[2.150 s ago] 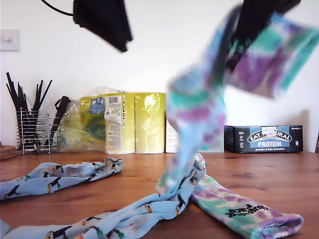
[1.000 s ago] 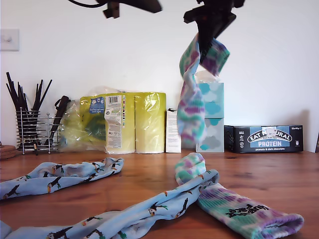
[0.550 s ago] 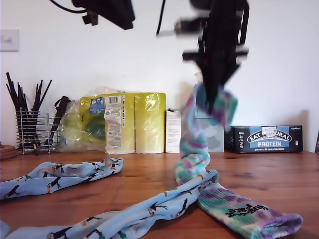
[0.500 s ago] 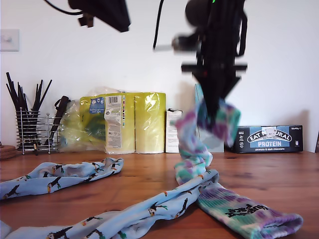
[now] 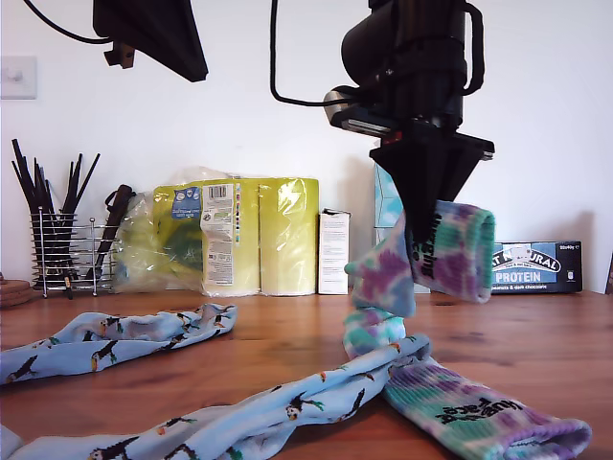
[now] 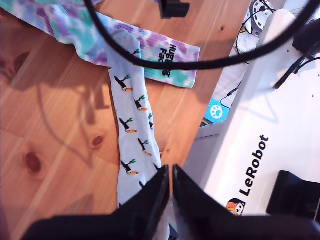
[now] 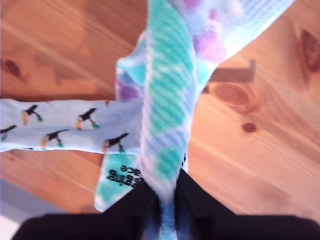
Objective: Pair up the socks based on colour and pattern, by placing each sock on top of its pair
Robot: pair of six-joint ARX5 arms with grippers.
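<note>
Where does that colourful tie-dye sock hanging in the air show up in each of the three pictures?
Exterior view: the hanging tie-dye sock dangles from my second gripper, right of centre.
First wrist view: only part of it shows, at the picture's top edge.
Second wrist view: it fills the middle, pinched between the jaws.
Shared landmark: the lettered tie-dye sock lying flat.

Tie-dye sock (image 5: 450, 254) green-purple; bird-print sock (image 5: 287, 407) light blue

Along the white wall on the brown wooden table (image 5: 536, 335) stand a wire utensil caddy (image 5: 67, 251), yellow-wrapped paper rolls (image 5: 244, 235) and a dark protein-bar box (image 5: 536, 266).
</note>
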